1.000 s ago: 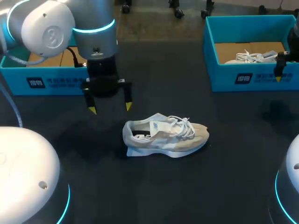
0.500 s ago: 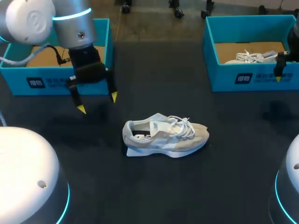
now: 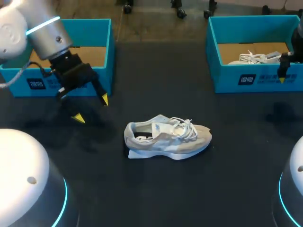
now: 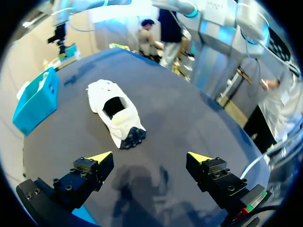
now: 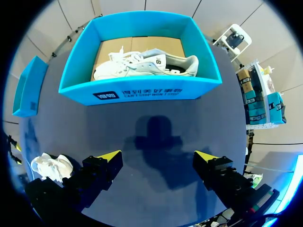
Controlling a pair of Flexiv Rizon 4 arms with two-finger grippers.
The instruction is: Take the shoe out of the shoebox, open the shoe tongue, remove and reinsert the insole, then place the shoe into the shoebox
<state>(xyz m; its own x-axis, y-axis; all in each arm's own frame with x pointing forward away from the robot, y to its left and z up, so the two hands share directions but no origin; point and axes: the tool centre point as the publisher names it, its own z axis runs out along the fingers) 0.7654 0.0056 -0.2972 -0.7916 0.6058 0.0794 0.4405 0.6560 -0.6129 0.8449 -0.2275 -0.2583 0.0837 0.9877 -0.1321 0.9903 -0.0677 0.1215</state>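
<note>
Both grippers spread wide and empty, one shoe out on the table.
The left gripper [image 4: 150, 157] has its two yellow-tipped fingers far apart, touching nothing, hanging over the dark table [image 3: 156, 189] just in front of the left shoebox [image 3: 102, 33]. The pale laced shoe [image 3: 165, 137] stands on its sole ahead of that gripper, heel toward it, apart from the fingers. The right gripper [image 5: 157, 155] is equally wide, holding nothing, above the table before the right shoebox [image 5: 142, 90], where a second shoe [image 5: 147, 65] lies on its side. That makes two blue boxes and two white shoes; each box front carries dark print [image 3: 36, 84].
</note>
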